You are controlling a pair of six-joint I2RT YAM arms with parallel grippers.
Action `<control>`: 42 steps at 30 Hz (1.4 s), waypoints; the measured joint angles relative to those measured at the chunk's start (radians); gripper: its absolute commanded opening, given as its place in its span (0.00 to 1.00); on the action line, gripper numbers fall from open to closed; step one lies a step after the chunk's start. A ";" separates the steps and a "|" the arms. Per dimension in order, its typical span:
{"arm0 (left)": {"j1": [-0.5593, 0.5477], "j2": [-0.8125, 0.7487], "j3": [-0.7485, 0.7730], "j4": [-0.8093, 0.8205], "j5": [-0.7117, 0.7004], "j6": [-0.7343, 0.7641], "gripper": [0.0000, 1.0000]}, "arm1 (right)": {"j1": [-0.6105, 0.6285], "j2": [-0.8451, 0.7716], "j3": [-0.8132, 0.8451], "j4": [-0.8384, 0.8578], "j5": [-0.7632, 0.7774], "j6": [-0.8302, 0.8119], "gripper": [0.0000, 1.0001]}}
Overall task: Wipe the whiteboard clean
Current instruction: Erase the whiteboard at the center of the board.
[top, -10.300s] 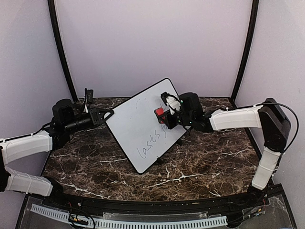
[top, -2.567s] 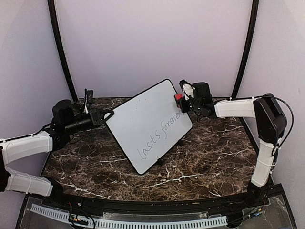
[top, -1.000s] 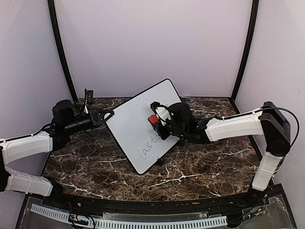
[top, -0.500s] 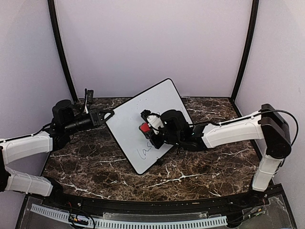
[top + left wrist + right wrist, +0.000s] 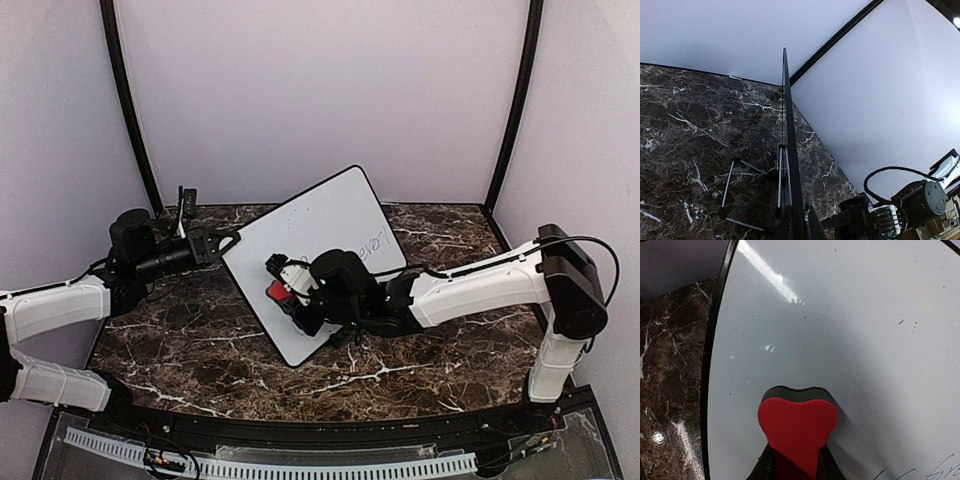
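The whiteboard stands tilted on the marble table. Dark writing shows on its right part. My left gripper is shut on the board's left corner. In the left wrist view the board is edge-on between the fingertips. My right gripper is shut on a red heart-shaped eraser and presses it against the board's lower left area. In the right wrist view the eraser lies flat on the white surface, with writing at the bottom right. The right arm hides the board's lower part.
The board's wire stand legs rest on the dark marble table. A small black camera is mounted on my left wrist. Purple walls and black corner posts close in the back and sides.
My right gripper has slid the eraser down and to the left across the board, from its upper right edge to its lower left area. The left gripper and the board have stayed still.
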 measured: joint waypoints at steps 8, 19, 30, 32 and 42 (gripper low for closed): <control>0.000 0.000 -0.001 0.001 0.003 0.000 0.00 | 0.061 0.034 0.108 -0.135 0.039 0.008 0.18; 0.000 -0.001 -0.005 0.000 -0.005 0.019 0.00 | 0.089 0.093 0.248 -0.307 0.077 0.108 0.18; 0.000 -0.002 -0.006 0.000 -0.009 0.025 0.00 | 0.114 0.080 0.186 -0.351 0.074 0.181 0.18; 0.000 -0.002 -0.006 0.000 -0.010 0.026 0.00 | 0.120 0.069 0.143 -0.360 0.071 0.190 0.18; 0.000 -0.002 -0.006 0.000 -0.014 0.029 0.00 | 0.124 0.050 0.040 -0.391 0.060 0.223 0.17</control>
